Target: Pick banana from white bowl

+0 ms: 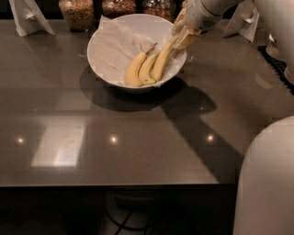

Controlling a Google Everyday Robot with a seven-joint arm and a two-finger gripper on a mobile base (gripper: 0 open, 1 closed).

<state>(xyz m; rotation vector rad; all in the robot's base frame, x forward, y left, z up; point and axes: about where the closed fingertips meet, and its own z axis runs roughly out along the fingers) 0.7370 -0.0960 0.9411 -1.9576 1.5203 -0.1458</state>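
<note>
Fingers (191,38): closed on the upper end of the banana (163,62), at the right rim of the white bowl (98,36).
Gripper (183,40): over the bowl's right edge, arm entering from the upper right.
Banana: rightmost of three, lower end resting on the crumpled paper (117,46) inside the bowl.
Other bananas: a small one (148,69) touching it, a fatter one (134,71) further left.
Bowl: standing on the dark worktop (138,137), near the jars (77,11) at the back.

No readable text, label, brand or number anywhere. Robot gripper (186,37) at right rim of white bowl (158,25).
</note>
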